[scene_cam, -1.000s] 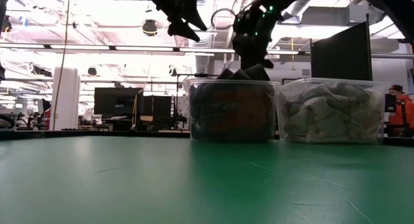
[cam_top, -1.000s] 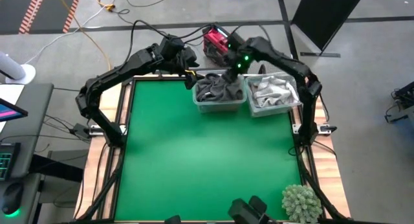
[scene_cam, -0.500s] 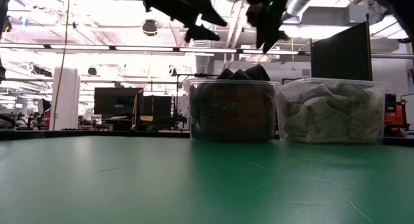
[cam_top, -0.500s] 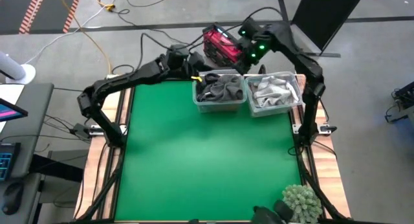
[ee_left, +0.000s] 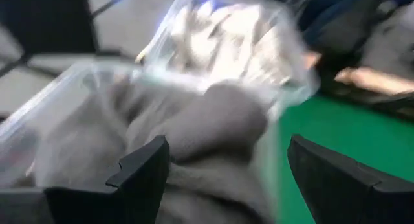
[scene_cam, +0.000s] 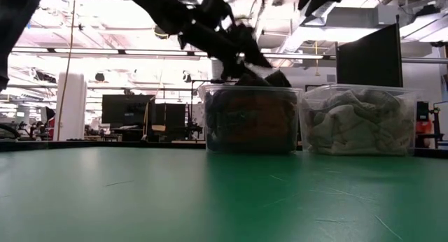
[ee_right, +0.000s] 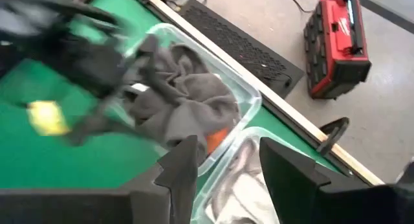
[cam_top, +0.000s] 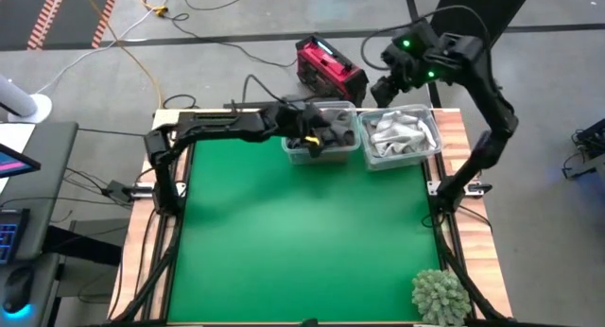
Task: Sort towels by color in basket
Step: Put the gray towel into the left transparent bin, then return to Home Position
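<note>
Pincer agape over dark grey towels

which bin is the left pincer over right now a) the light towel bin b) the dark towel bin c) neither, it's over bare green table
b: in the high view the left pincer, open, sits over the dark towel bin, not the light towel bin.

Green-topped table with bare wooden side rails. Along its far edge, two clear plastic tubs touching side by side: one near the middle of that edge piled with dark grey towels, the other toward the far right corner holding light grey towels. A green spiky plant ball sits at the near right corner.
</note>
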